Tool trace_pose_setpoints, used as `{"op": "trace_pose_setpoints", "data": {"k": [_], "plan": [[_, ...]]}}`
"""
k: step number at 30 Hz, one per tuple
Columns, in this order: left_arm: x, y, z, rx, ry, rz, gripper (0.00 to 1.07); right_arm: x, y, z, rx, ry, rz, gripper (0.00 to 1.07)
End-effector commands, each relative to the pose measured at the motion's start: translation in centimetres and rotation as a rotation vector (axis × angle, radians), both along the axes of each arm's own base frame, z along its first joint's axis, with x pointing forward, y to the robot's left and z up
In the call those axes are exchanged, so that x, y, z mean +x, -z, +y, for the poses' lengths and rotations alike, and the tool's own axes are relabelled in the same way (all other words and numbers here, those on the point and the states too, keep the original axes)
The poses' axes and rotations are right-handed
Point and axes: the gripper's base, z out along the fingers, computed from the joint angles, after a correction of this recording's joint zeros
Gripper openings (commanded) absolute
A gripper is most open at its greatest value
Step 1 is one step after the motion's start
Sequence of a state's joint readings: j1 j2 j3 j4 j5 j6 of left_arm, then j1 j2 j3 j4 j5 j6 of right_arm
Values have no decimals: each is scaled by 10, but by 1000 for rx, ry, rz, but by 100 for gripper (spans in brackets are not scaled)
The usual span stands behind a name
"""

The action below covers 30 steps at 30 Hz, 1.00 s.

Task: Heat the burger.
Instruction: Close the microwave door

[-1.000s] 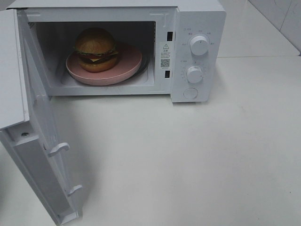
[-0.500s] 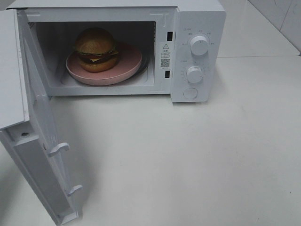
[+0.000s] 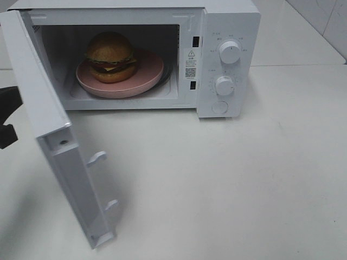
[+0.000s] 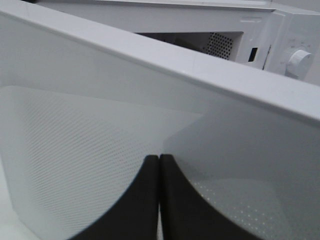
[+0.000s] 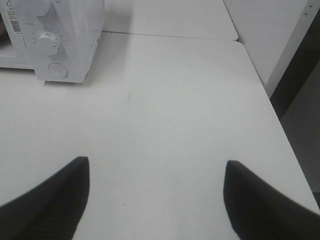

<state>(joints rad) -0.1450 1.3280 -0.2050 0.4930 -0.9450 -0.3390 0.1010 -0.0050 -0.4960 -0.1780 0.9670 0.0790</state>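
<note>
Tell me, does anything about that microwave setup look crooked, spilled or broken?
Nothing looks spilled or damaged. The only slight oddity is that the burger sits off-centre on the pink plate, closer to its left rim. It is inside the microwave, whose door stands open.

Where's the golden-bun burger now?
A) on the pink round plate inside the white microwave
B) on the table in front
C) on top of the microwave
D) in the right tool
A: the golden-bun burger sits on the pink round plate inside the white microwave, its door open.
</note>
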Motion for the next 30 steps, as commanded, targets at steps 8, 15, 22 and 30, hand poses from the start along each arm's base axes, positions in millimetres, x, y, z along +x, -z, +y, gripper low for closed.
{"op": "trace_pose_setpoints", "data": {"k": [8,15,22,30], "plan": [[20,-2,-33,-31,117,-8,0,-3,0,0,1,0,-30,71],[33,0,-46,-83,78,19,0,-3,0,0,1,0,-30,71],[41,-1,-67,-51,48,6,0,-3,0,0,2,1,-30,71],[54,-4,-96,-49,-34,-6,0,-3,0,0,1,1,-30,71]]}}
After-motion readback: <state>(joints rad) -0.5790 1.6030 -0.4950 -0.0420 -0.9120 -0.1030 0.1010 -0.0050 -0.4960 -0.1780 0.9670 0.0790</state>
